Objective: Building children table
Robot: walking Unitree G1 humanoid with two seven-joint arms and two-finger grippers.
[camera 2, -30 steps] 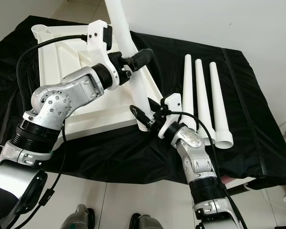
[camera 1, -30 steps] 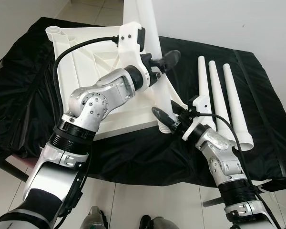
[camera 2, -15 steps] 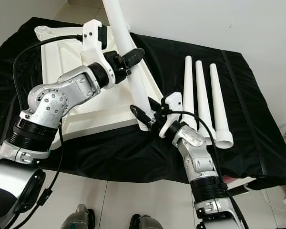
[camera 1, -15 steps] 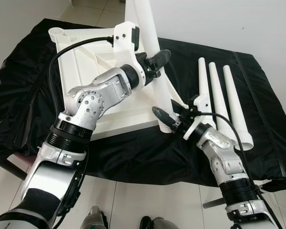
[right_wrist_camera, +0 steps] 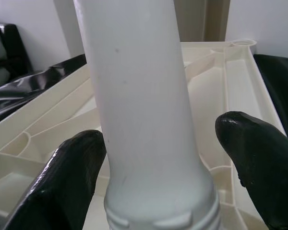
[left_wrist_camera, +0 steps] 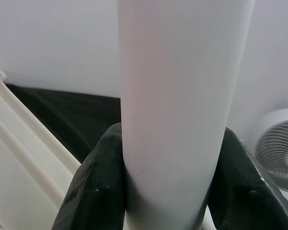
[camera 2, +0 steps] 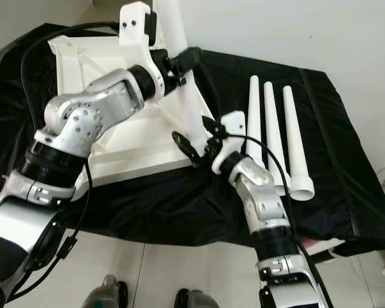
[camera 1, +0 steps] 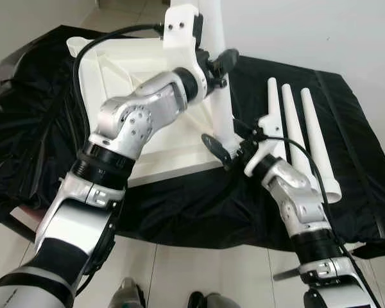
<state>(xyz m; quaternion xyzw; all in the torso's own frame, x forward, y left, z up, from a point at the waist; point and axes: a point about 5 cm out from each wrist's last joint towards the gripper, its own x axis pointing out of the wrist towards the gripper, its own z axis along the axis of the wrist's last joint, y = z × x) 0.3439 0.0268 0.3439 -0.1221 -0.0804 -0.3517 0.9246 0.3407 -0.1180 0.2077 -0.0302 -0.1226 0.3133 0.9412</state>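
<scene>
Risk of cross-threading: left gripper [camera 1: 219, 64], fingers clamped on the upright leg [camera 1: 219, 96], could tilt it off the corner socket at the tabletop's [camera 1: 135, 77] 5 o'clock. Right gripper [camera 1: 228, 149], fingers wide, straddles the ribbed base. Smooth tapered white plastic; three spare legs [camera 1: 295, 128] at 3 o'clock on the black-draped counter [camera 1: 346, 115].

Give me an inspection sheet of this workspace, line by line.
Surface: table under crumpled black cloth.
Job's things: white plastic tabletop lying underside up; one white tapered leg standing at its near corner; three spare white legs lying side by side.
Clutter: nothing seen.
Grippers: left gripper shut on the standing leg; right gripper open, fingers either side of the leg's base.
Cables: black cable along left arm.
Surroundings: white wall, tiled floor, white fan.
</scene>
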